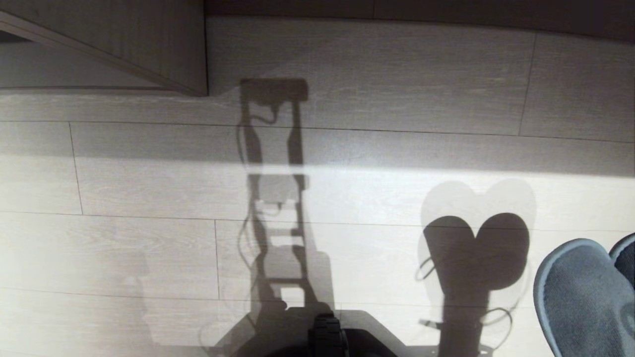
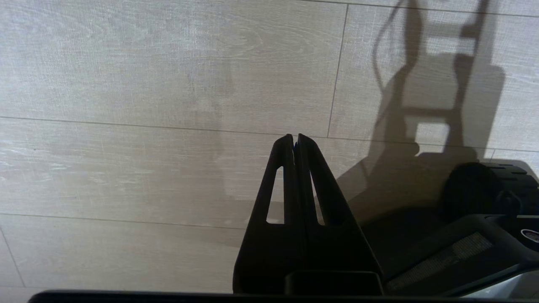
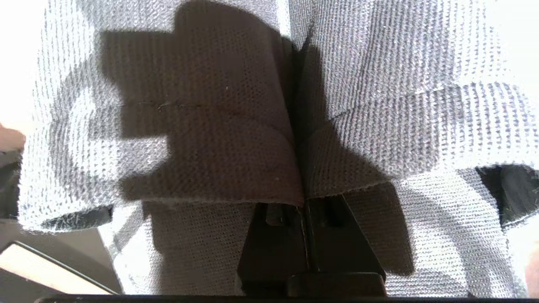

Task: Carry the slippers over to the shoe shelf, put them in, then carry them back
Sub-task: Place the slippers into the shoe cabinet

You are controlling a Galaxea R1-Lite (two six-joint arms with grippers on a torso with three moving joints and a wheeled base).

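A: Where are the slippers (image 1: 588, 297)?
B: Off the floor (image 1: 149, 238), at the near right edge of the head view, well to the right of the robot base (image 1: 327, 337). Two grey knit toes show there side by side, the second one cut off by the edge. Their heart-shaped shadow (image 1: 474, 248) lies on the planks between them and the base.
A: What holds them?
B: The right pincer (image 3: 304, 202). In its wrist view the black fingers (image 3: 273, 248) are pinched together on the fabric edges of both slippers, which fold up around the tips.
A: And the left pincer (image 2: 294, 141)?
B: It hangs beside the base over bare planks, fingers pressed together, nothing between them.
A: Any furniture near?
B: A pale wood-grain panel (image 1: 124, 44) with a slanted edge sits far from the base, at the far left corner. The slippers are well apart from it.
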